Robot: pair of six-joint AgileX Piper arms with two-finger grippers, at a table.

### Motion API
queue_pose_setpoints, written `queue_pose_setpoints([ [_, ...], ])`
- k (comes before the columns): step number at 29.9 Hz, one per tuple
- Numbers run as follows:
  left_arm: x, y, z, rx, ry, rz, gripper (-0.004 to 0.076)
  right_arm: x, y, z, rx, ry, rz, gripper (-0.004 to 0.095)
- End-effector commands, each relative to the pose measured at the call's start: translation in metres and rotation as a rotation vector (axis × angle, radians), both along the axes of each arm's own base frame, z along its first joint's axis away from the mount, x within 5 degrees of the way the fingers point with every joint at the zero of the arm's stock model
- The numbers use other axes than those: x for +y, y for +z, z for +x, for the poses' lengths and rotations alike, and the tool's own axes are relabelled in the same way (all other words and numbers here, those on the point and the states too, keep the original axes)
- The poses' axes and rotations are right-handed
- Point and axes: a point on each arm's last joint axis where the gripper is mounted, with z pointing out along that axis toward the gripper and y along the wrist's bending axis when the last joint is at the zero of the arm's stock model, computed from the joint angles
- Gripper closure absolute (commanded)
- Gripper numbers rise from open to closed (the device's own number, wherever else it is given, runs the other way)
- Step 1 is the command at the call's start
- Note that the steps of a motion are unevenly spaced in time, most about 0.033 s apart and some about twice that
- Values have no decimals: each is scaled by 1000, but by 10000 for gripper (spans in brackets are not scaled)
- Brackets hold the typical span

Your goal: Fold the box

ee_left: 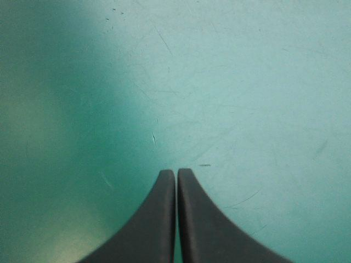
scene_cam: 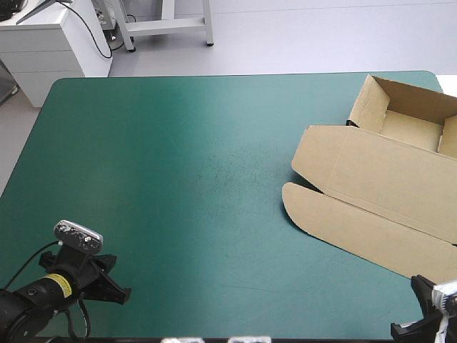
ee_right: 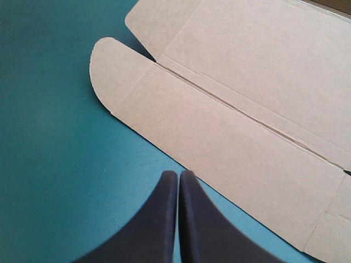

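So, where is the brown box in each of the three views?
High view: the box lies on the right of the teal-green cover.
Left wrist view: not in it; only teal-green cover ahead of the left claw.
Right wrist view: its flat lid lies ahead of the shut right claw.
Shared landmark: the lid's rounded flap.
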Motion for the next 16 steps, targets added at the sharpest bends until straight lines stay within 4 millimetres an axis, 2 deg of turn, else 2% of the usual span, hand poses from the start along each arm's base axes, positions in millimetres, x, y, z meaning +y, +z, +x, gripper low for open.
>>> queue_pose_setpoints([
  [1,-1,9,3,-54,-15,-11,731,1,13,10,-79,2,-15,910],
  [4,0,7,1,-26,-13,2,731,2,7,13,-66,3,-19,910],
  [12,1,4,-2,15,-10,22,731,5,-35,30,61,13,-50,910],
  [16,1,2,-3,43,-6,23,731,7,-45,36,69,17,-44,910],
])
